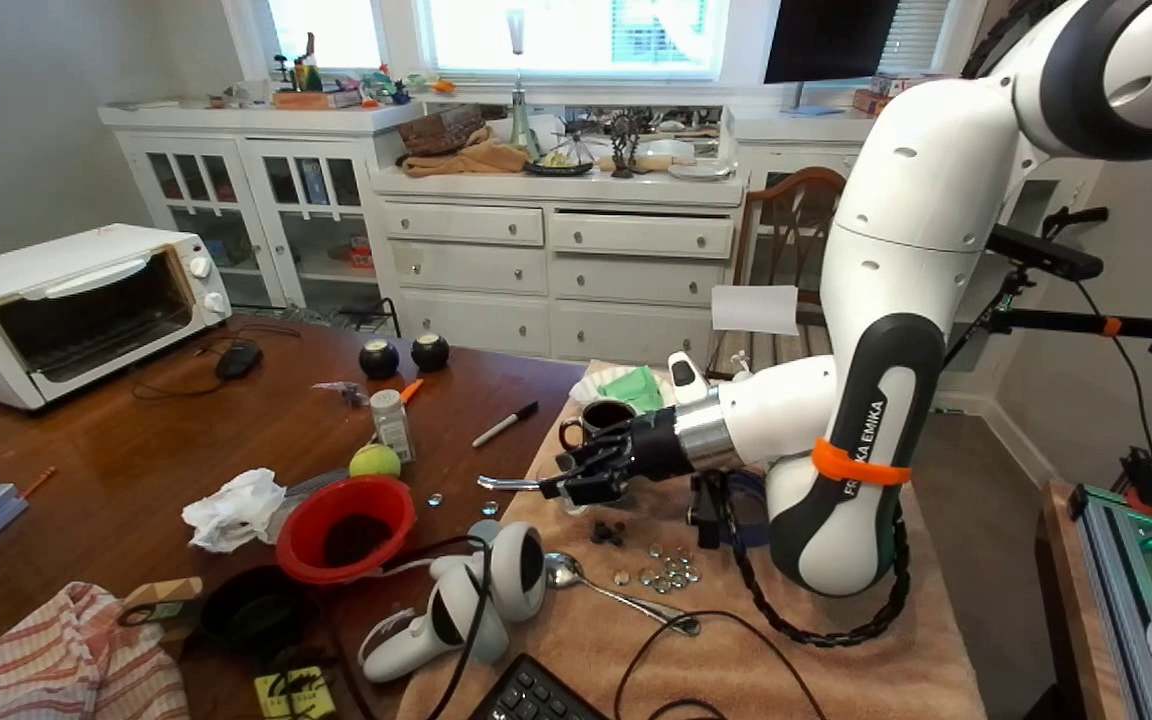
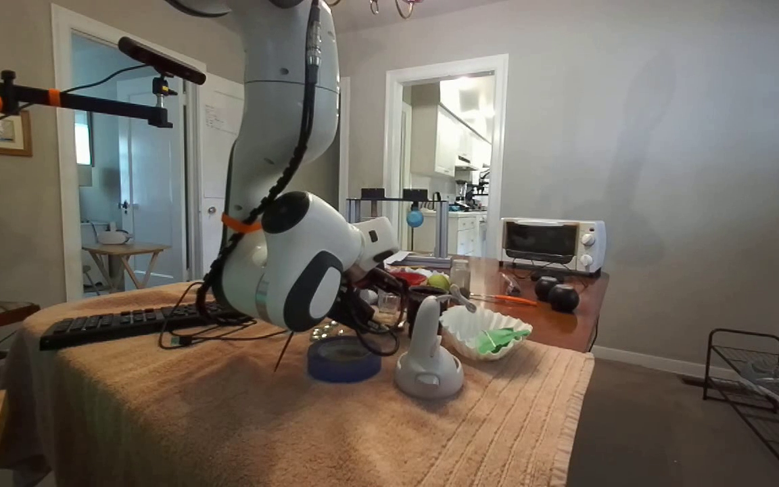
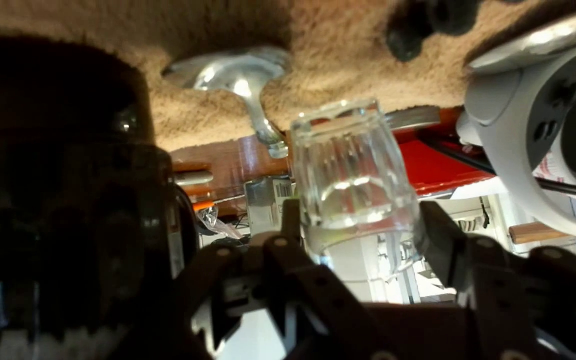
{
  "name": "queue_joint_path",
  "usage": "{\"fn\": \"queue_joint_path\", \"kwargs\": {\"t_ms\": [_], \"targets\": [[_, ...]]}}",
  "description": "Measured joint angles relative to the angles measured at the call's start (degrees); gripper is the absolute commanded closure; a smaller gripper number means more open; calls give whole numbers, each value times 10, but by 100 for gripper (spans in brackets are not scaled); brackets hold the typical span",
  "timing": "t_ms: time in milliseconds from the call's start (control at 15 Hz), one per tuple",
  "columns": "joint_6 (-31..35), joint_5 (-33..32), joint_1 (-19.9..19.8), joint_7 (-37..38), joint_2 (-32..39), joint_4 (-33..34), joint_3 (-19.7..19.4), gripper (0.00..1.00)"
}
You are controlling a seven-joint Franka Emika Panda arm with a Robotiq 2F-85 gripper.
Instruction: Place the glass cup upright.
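The glass cup is a short see-through tumbler between my fingers in the wrist view, which stands upside down. Its narrower end points to the towel and its wider end away from it, so it looks roughly upright, a little tilted. It also shows in an exterior view, partly hidden. I cannot tell whether its base touches the towel. My gripper has a finger against each side of the cup and looks shut on it. In an exterior view the gripper is low over the towel and mostly hides the cup.
A large dark mug stands close beside the gripper. A silver utensil lies near the cup. Black pieces, glass beads, a spoon and white controllers lie around. A blue tape roll is near the arm.
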Motion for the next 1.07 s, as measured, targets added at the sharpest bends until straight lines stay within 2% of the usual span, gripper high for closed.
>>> {"fn": "queue_joint_path", "kwargs": {"t_ms": [467,533,667,867,1067], "targets": [[-13,0,0,-2,6,6,0,66],[-13,0,0,-2,6,6,0,40],[-15,0,0,-2,6,6,0,19],[-16,0,0,-2,6,6,0,0],[-16,0,0,-3,6,6,0,0]]}}
